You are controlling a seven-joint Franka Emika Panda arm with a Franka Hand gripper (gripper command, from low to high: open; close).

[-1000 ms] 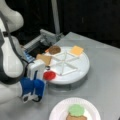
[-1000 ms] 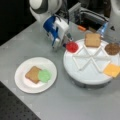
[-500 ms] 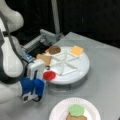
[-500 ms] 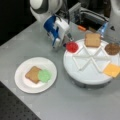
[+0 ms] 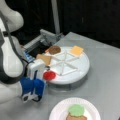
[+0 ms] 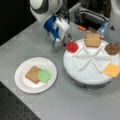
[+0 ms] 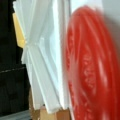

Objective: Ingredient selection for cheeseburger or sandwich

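My gripper [image 5: 45, 74] [image 6: 67, 43] is at the rim of the white segmented tray [image 5: 82, 72] [image 6: 82, 80], open beside the red disc [image 5: 49, 75] [image 6: 72, 46]. In the wrist view the red disc [image 7: 92, 70] fills the right side, next to the tray's dividers [image 7: 45, 62]. The tray still holds a toast square [image 5: 44, 58] [image 6: 92, 40], a brown patty [image 5: 53, 49] [image 6: 112, 48] and a yellow cheese square [image 5: 76, 50] [image 6: 111, 70]. On the white plate [image 5: 57, 112] [image 6: 20, 82] the sandwich is a toast square [image 6: 32, 74] with a green disc [image 5: 76, 110] [image 6: 45, 75] on it.
A grey and black box-like device [image 5: 42, 41] [image 6: 87, 15] stands just behind the tray, with a small orange piece [image 6: 81, 28] beside it. The grey table ends at a dark edge [image 6: 10, 107] at a front view's bottom left.
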